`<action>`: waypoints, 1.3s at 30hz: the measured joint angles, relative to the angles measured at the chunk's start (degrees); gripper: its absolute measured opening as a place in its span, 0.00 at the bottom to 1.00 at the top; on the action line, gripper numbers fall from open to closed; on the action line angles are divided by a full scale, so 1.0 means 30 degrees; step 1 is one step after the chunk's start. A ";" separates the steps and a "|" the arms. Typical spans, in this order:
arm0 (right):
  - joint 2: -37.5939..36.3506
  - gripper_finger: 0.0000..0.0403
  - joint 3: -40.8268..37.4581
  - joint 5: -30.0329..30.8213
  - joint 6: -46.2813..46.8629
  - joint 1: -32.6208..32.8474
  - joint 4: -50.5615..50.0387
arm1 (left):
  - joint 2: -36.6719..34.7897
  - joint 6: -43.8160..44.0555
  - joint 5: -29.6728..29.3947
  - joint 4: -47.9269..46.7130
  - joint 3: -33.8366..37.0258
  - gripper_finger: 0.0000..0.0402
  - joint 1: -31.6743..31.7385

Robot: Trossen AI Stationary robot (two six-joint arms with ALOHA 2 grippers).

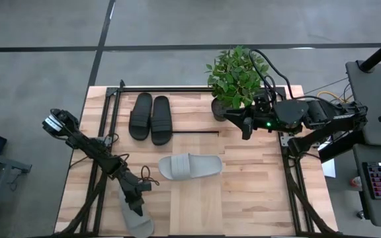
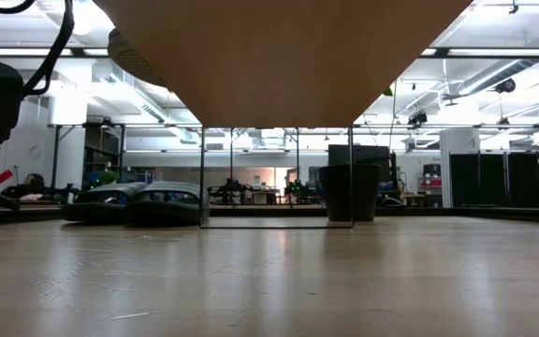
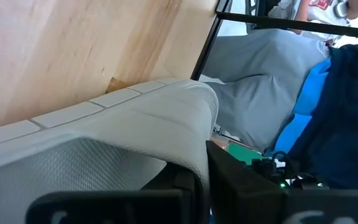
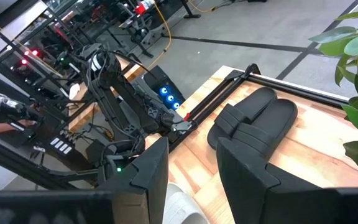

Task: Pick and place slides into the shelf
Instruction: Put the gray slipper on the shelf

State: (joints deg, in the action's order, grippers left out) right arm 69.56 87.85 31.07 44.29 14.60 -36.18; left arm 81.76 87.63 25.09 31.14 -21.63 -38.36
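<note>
One pale grey slide point(image 1: 137, 223) lies at the table's near left corner, with my left gripper point(image 1: 137, 203) shut on its strap. The second grey slide point(image 1: 190, 166) lies flat mid-table. The black pair point(image 1: 151, 118) rests side by side at the far left. In the low view those black slides point(image 2: 134, 204) sit left of the shelf's thin black bars, and the shelf's pale wood panel point(image 2: 279, 56) spans overhead. My right gripper point(image 1: 247, 127) hangs open and empty above the table beside the plant; its wrist view looks past its fingers point(image 4: 194, 180) at the black pair point(image 4: 253, 124). My left gripper pinches a thin curved edge of the grey slide point(image 3: 194, 155) between its two fingers. That edge runs down into the gap beside the dark finger point(image 3: 241, 186). The gripper comes slanting down from the table's far left. Whether the slide is off the table does not show.
A potted plant point(image 1: 235, 79) stands at the far right, close to my right arm. Black frame bars point(image 1: 104, 132) run along the table's left and right sides. Grey and blue fabric point(image 3: 272, 93) shows beyond the table edge in the left wrist view.
</note>
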 joint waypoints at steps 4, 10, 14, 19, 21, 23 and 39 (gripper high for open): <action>0.0000 0.32 0.0000 0.0000 -0.0061 0.0005 -0.0007 | -0.0076 0.0250 0.0169 0.0010 0.0000 0.00 -0.0025; 0.0000 0.32 0.0000 0.0000 -0.0138 -0.0002 -0.0007 | -0.0438 0.0449 0.0628 -0.0078 0.0000 0.00 -0.0032; 0.0000 0.32 0.0000 0.0002 -0.0219 -0.0002 -0.0030 | -0.0875 0.0745 0.0832 -0.0172 0.0000 0.00 -0.0032; 0.0000 0.32 0.0000 0.0007 -0.0189 -0.0002 -0.0379 | -0.1988 0.0762 0.0784 -0.1028 -0.0002 0.00 -0.0032; -0.0005 0.32 0.0000 0.0015 -0.0157 -0.0002 -0.0386 | -0.2622 0.0760 0.0766 -0.1831 0.0000 0.00 -0.0027; -0.0007 0.32 0.0000 0.0050 -0.0138 -0.0002 -0.0434 | -0.3345 0.0745 0.0741 -0.2605 0.0000 0.00 -0.0017; -0.0015 0.32 -0.0175 0.0054 0.1235 -0.0457 -0.1290 | -0.8008 -0.0644 -0.0162 -0.9796 -0.2056 0.00 0.0223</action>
State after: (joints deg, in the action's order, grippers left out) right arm 69.52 87.33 31.23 48.00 13.22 -40.05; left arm 57.73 85.70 24.60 1.76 -27.80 -37.69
